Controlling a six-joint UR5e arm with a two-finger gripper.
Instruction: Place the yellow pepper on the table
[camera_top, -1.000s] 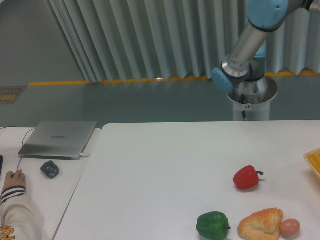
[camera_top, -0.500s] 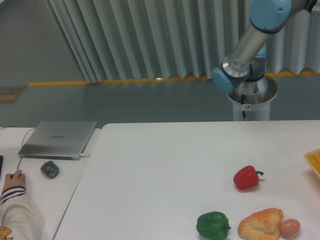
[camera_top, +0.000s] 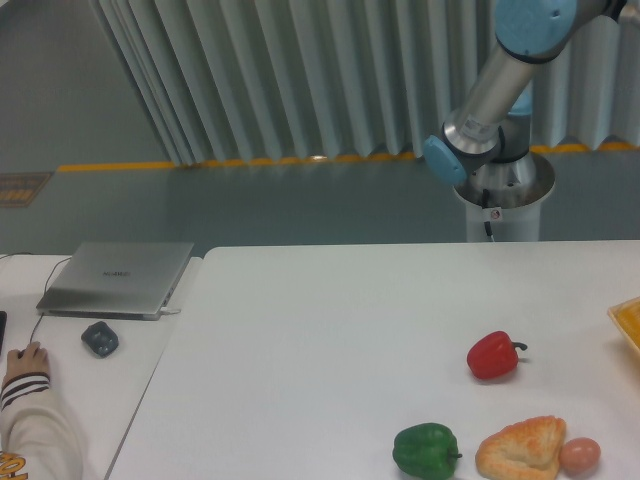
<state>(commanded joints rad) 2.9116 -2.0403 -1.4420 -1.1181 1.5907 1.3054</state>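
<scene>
Hardly any shift — arm raised, angled upward

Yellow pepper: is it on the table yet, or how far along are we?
Not visibly done. The table holds only the red pepper, green pepper, a croissant-like pastry, a small egg-like item and something yellow-orange at the right edge. No yellow pepper shows; the arm runs out of frame, claw unseen. Placement remains.

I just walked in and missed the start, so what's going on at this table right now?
Nothing is being handled in view. The robot arm rises out of the top of the frame, so its gripper can't be seen. On the table lie a red pepper, a green pepper, a croissant-like pastry and a small pinkish egg-like item. No whole yellow pepper shows; only something yellow-orange at the right edge.
</scene>
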